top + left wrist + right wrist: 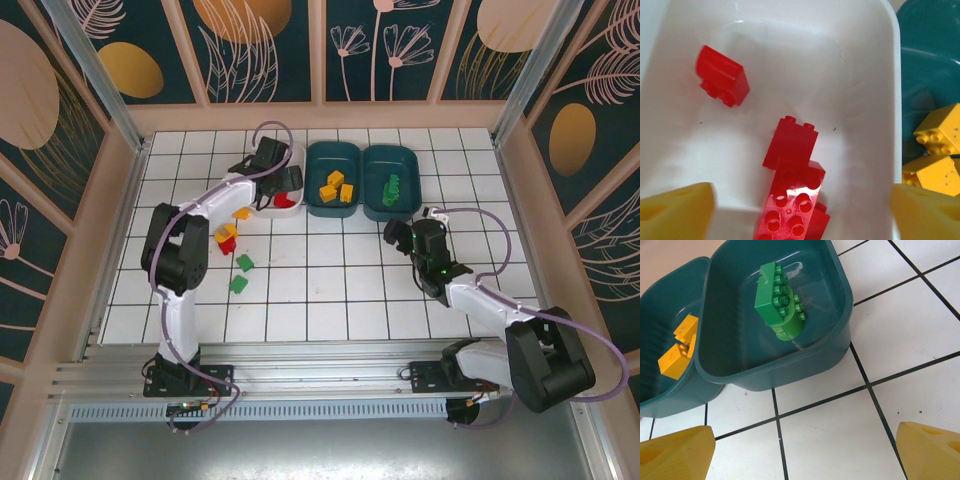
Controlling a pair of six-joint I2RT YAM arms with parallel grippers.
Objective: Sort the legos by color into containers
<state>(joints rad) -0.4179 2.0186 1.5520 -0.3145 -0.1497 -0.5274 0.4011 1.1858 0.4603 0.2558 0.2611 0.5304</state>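
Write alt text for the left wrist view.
Several red legos lie in a white container, seen from above. The open left gripper shows its yellow fingertips at the bottom corners. At right, a dark teal container holds yellow legos.

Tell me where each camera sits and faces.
Top external: above and behind, looking down on the table; left arm, right arm show.
Left wrist: over the white bin, facing down at red legos; left claw fingertips show.
Right wrist: low, facing the green legos' bin; right claw fingertips show.
Shared: both wrist views catch yellow legos.
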